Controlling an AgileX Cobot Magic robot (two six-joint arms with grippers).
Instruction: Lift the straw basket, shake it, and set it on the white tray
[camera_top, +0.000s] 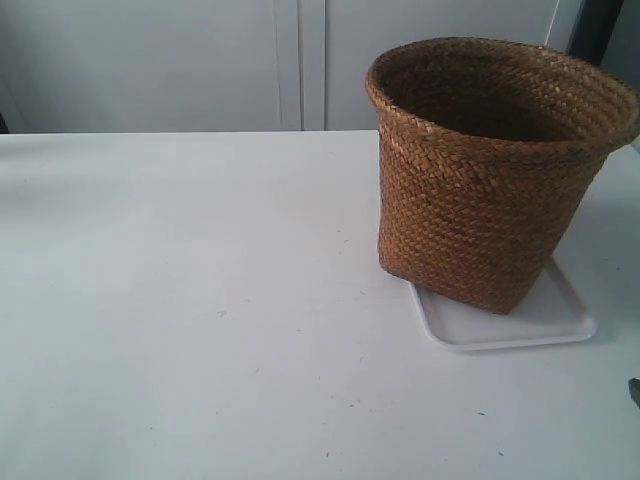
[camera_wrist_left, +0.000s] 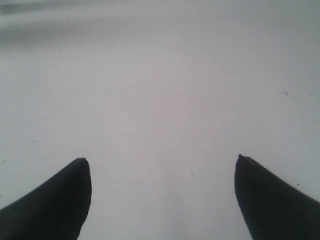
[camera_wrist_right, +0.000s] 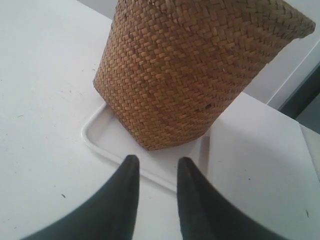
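Observation:
The brown woven straw basket (camera_top: 490, 170) stands upright on the white tray (camera_top: 540, 320) at the exterior view's right, overhanging the tray's left rim a little. In the right wrist view the basket (camera_wrist_right: 190, 70) fills the upper part and the tray (camera_wrist_right: 105, 142) shows under it. My right gripper (camera_wrist_right: 159, 164) hovers just short of the tray's rim, its two dark fingers a small gap apart with nothing between them, not touching the basket. My left gripper (camera_wrist_left: 162, 162) is open wide over bare white table. Only a sliver of my right gripper shows in the exterior view.
The white table (camera_top: 200, 300) stretches left and in front of the basket. Pale cabinet doors (camera_top: 300, 60) stand behind the table's far edge. A dark sliver (camera_top: 634, 392) shows at the exterior view's right border.

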